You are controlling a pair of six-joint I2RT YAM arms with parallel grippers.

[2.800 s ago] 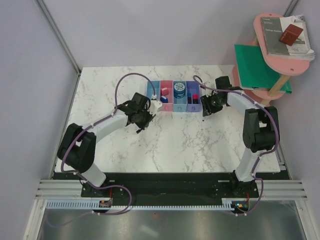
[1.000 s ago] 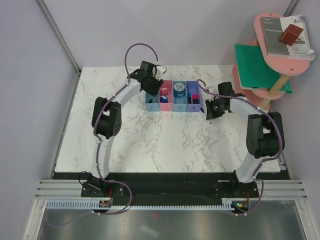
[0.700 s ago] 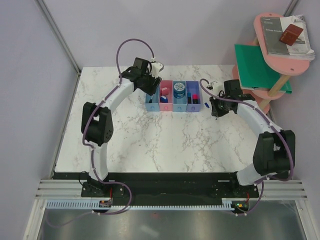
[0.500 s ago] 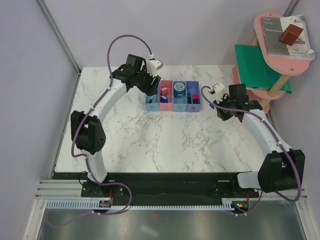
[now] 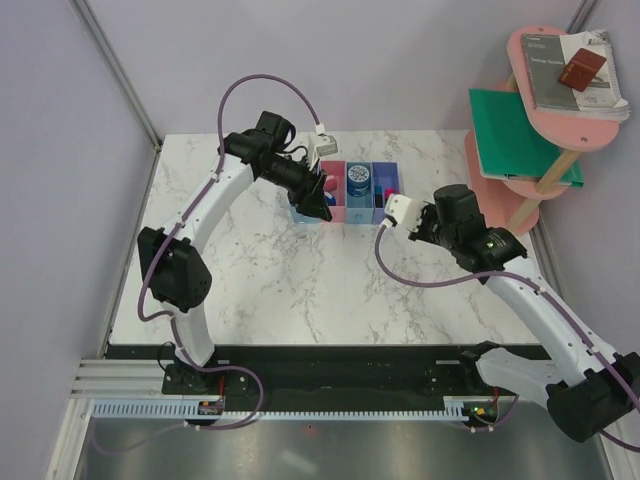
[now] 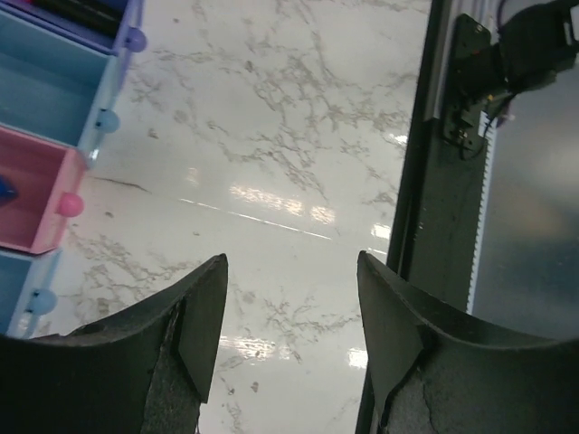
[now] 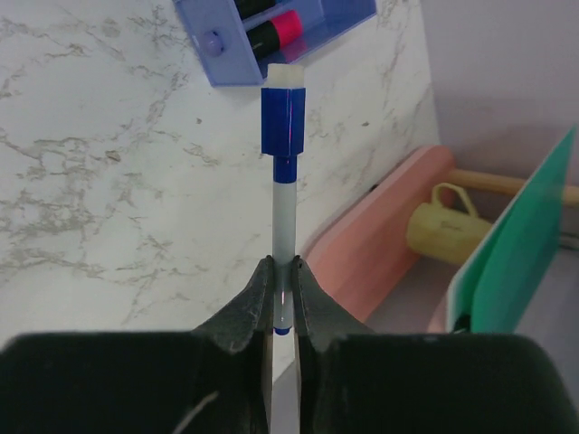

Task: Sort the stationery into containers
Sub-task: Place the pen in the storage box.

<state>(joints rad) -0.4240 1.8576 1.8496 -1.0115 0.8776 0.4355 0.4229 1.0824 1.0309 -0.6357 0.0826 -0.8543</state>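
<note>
Moved: right gripper has risen, still beside the right end of the bins; left gripper has come over their left end.
Bins counted: four, joined, upper centre.
Held, right: I count one blue-capped white marker, pinched, its cap near the purple end bin.
Held, left: none; fingers spread.

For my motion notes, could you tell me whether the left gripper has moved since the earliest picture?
Yes. The left gripper has shifted back and right: from over the table in front of the bin row to over its left end.
</note>
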